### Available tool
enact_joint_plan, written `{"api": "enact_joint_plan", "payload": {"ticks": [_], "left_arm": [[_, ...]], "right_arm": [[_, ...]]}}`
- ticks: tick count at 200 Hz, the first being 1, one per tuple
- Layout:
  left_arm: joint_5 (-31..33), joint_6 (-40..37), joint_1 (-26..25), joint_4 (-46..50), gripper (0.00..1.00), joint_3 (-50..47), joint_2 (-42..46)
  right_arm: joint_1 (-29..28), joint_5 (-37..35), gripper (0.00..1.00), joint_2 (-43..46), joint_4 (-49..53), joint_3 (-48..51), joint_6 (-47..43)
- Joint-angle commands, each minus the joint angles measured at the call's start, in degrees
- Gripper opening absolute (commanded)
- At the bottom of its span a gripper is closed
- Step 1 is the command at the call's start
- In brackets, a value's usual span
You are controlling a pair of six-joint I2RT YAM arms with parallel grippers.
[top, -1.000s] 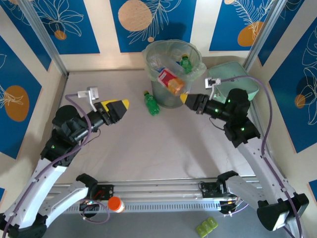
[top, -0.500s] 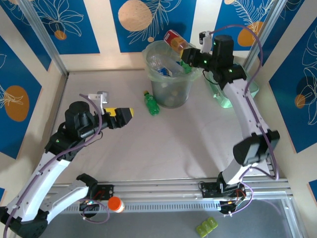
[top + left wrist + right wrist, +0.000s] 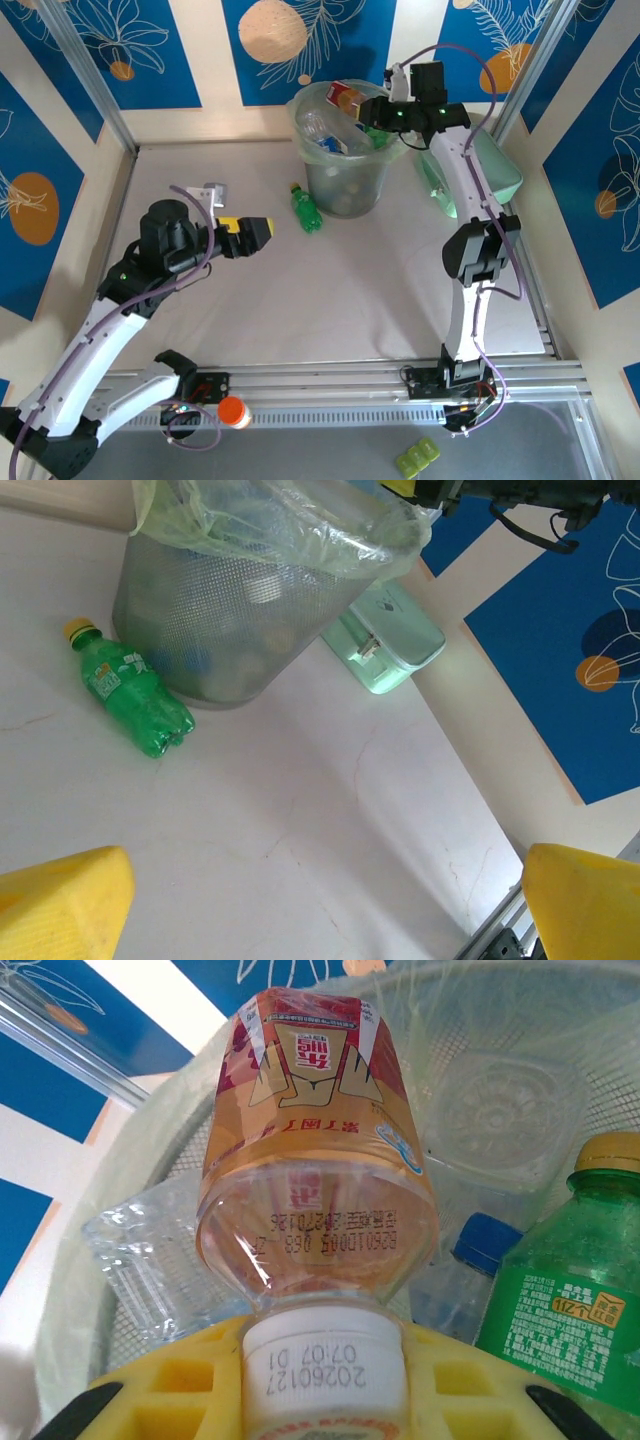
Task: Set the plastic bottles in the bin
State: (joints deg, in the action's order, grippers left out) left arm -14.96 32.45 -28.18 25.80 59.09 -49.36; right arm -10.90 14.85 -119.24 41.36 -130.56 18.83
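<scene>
Our right pincer (image 3: 373, 110) is clamped on the cap end of the orange bottle (image 3: 315, 1140), which hangs over the mouth of the bin (image 3: 345, 185). Inside the bin we see a green bottle (image 3: 560, 1300) and clear bottles (image 3: 500, 1110). Our left pincer (image 3: 258, 232) is spread wide above the table (image 3: 350, 300). Another green bottle (image 3: 306, 209) lies on the table, just beside the bin.

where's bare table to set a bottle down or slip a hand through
Widest bare patch: mid table, bordered by the green bottle, left arm, right arm and front rail. Also free: the far-left corner beside the bin. Crowded: the bin-to-mint-green box gap under the right arm.
</scene>
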Motion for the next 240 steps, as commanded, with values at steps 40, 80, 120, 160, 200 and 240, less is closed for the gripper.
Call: {"api": "enact_joint_plan", "payload": {"ticks": [40,80,120,160,200,240], "left_arm": [[-0.33,-1.07,0.41,-0.84,0.99,1.82,-0.29],[0.78,-1.6,0.41,-0.14,0.99,1.99,-0.47],[2.46,-1.86,0.41,0.28,0.99,2.07,-0.79],[9.24,-1.87,0.41,2.94,0.99,3.45,-1.87],[15.35,1.59,0.41,6.09,0.99,7.02,-7.76],[17.47,10.87,0.47,4.93,0.99,9.94,-17.36]], "right_arm": [[-3.79,-1.5,0.44,-3.67,7.15,-3.83,-5.79],[-3.47,-3.47,0.63,-1.93,7.62,-3.92,-6.6],[-2.61,-7.43,0.73,1.29,8.03,-4.75,-6.7],[-1.88,-8.49,0.74,3.82,10.67,-6.3,-6.76],[-1.74,-7.53,0.71,9.93,9.65,-2.11,-5.88],[-1.58,-6.77,0.64,18.02,6.33,4.17,-1.38]]}}
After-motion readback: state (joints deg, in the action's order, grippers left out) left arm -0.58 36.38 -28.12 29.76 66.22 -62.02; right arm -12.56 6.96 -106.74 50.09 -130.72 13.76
